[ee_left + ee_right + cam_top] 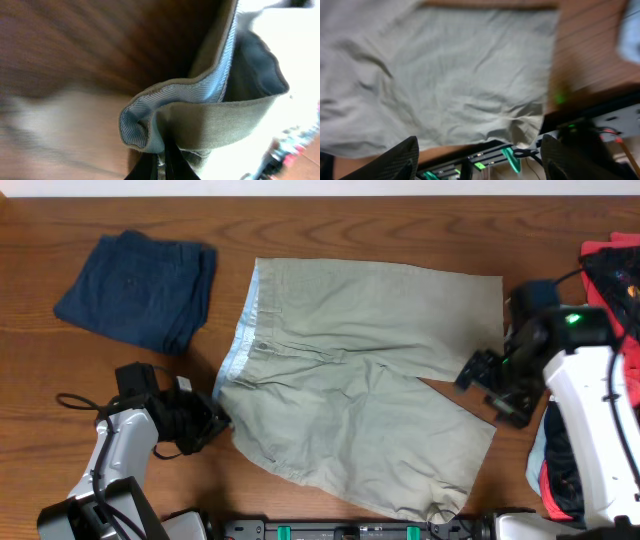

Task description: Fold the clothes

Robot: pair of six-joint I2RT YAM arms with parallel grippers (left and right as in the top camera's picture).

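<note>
Right up close, the left gripper (162,165) is clamped tight on the waistband corner of the big khaki-beige shorts (360,410), with pale blue lining showing at the fold. The shorts lie spread flat mid wooden bench (400,220). The right gripper (480,162) hangs over the leg hem, fingers wide apart, holding nothing. A folded navy garment (140,290) sits well apart at the far left. A red-and-black printed heap (612,265) crowds the right edge beside that arm.

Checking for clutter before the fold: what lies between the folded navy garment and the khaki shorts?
Only bare wooden table: the overhead view shows an empty strip between the navy garment and the khaki shorts.
</note>
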